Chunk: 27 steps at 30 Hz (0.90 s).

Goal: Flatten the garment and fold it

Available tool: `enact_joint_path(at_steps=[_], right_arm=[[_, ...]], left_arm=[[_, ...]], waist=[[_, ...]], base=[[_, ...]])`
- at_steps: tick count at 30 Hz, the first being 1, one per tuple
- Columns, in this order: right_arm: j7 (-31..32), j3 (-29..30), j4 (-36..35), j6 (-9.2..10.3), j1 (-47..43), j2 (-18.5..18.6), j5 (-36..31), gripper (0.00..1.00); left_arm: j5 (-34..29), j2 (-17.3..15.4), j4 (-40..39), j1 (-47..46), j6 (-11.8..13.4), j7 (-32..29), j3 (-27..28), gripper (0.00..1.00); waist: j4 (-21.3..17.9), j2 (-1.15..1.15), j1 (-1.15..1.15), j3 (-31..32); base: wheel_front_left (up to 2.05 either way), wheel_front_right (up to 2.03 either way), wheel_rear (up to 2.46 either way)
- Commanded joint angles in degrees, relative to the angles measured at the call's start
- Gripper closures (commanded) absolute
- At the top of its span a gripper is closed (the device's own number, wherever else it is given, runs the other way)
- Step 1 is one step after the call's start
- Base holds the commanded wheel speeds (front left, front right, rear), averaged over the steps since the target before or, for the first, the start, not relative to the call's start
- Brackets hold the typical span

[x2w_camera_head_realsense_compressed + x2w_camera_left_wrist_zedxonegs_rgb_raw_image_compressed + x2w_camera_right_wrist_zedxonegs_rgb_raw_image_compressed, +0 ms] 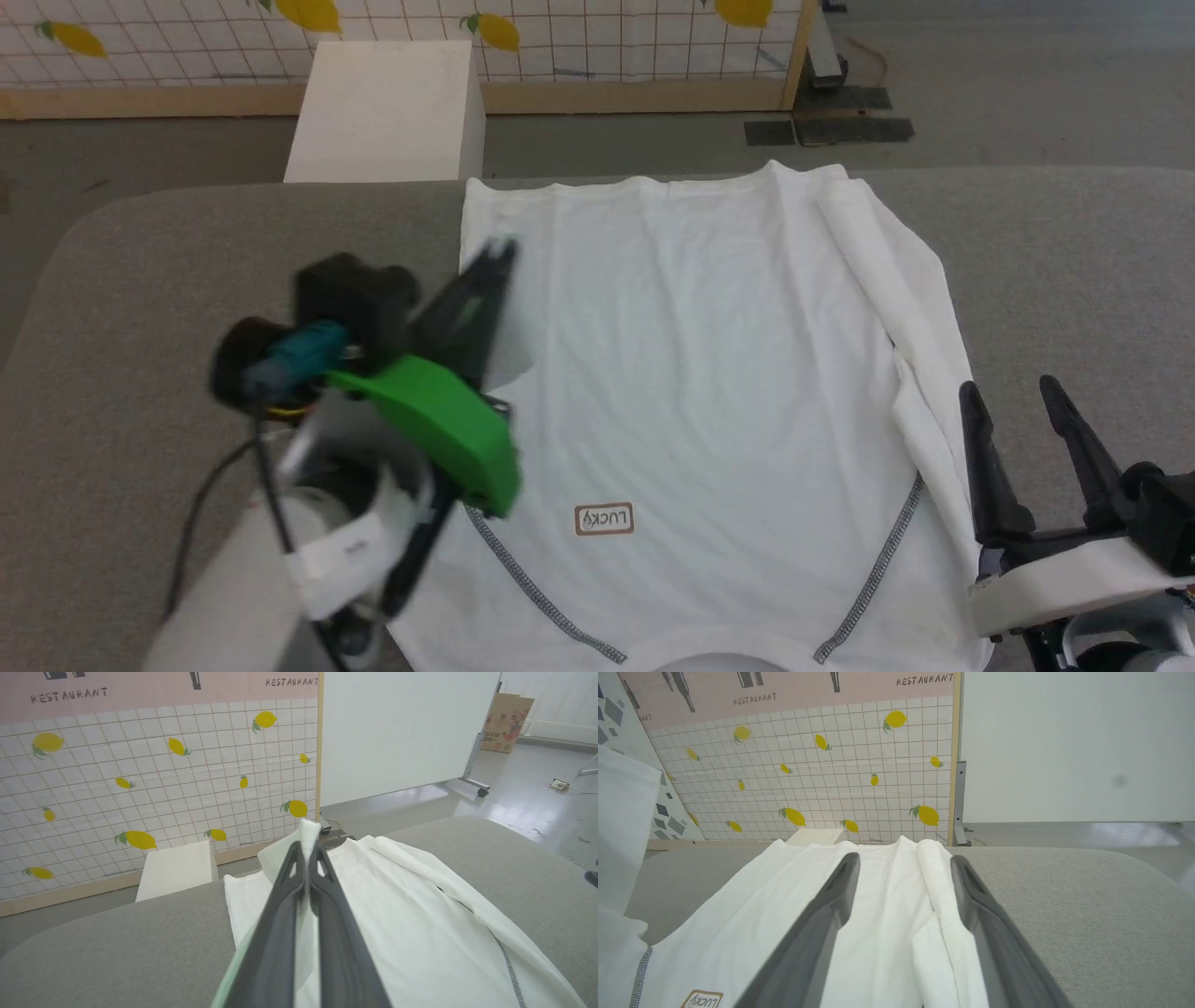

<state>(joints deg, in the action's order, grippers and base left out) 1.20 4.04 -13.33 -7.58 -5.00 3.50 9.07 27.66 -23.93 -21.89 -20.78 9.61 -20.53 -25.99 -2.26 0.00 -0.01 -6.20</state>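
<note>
The garment [709, 373], a white T-shirt with grey stitched seams and a tan "LUCKY" label [604, 519], lies spread on the grey padded table [140, 280], its right edge folded inward. My left gripper [499, 252] hangs above the shirt's left side, shut on a pinch of the fabric. In the left wrist view that gripper [308, 847] has white cloth sticking out past its tips, above the rest of the garment [397, 914]. My right gripper [1013, 392] stands open at the shirt's right edge; in the right wrist view this gripper [903, 858] hovers over the garment [878, 914] with nothing between its fingers.
A rigid white box [387, 107] stands on the floor beyond the table's far left edge. A lemon-patterned tiled partition [560, 37] closes the back. Bare grey table surface [1074, 261] lies to the right of the shirt.
</note>
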Motion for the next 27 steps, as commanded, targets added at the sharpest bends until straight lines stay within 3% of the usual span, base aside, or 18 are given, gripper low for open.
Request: enact_joint_path(at_steps=[1, 7, 11, 17, 23, 24, 25, 27], right_arm=[[0.1, -0.27, -0.49, 0.09, -0.35, -0.15, 0.37, 0.0], [0.34, -1.21, -0.36, 0.09, -0.15, -0.22, 0.86, 0.0], [0.09, -1.86, -0.15, 0.09, 0.05, -0.27, 1.09, 0.0], [-0.26, -2.21, 0.79, 0.09, 1.16, -0.34, 1.87, 0.0], [-0.74, -2.62, 1.92, 0.09, 1.73, -0.4, 2.3, 0.0], [-0.75, -2.68, 2.1, 0.09, 1.75, -0.41, 2.32, 0.0], [-0.74, -2.75, 2.32, 0.09, 1.83, -0.42, 2.4, 0.0], [-0.59, -2.83, 2.67, 0.09, 1.98, -0.43, 2.59, 0.0]], left_arm=[[-0.3, 3.01, 1.65, -2.07, -1.0, 0.32, -2.87, 1.0], [-1.64, 12.92, 12.76, -5.71, -6.01, 0.53, -15.85, 1.0], [-2.23, 17.08, 22.43, -6.87, -9.23, 0.5, -22.07, 1.0], [-2.95, 19.88, 35.32, -7.84, -13.34, 0.59, -29.91, 1.0], [-0.01, 20.79, 43.48, -7.54, -15.63, 0.75, -34.63, 1.0], [0.97, 20.86, 44.11, -7.48, -15.83, 0.79, -34.86, 0.63], [2.51, 20.92, 44.74, -7.39, -16.03, 0.53, -34.94, 0.01], [5.5, 20.99, 44.61, -7.64, -16.25, 0.93, -34.06, 0.0]], waist=[[0.61, 0.0, 0.01, 0.64], [-0.73, 0.0, 0.01, -0.96], [-2.39, 0.0, 0.01, -2.17], [-4.61, 0.0, 0.01, -3.89], [-5.68, 0.0, 0.01, -5.11], [-5.72, 0.0, 0.01, -5.21], [-5.73, 0.0, 0.01, -5.29], [-5.56, 0.0, 0.01, -5.39]], base=[[0.0, 0.0, 0.0], [0.0, 0.0, 0.0], [0.0, 0.0, 0.0], [0.0, 0.0, 0.0], [0.0, 0.0, 0.0], [0.0, 0.0, 0.0], [0.0, 0.0, 0.0], [0.0, 0.0, 0.0]])
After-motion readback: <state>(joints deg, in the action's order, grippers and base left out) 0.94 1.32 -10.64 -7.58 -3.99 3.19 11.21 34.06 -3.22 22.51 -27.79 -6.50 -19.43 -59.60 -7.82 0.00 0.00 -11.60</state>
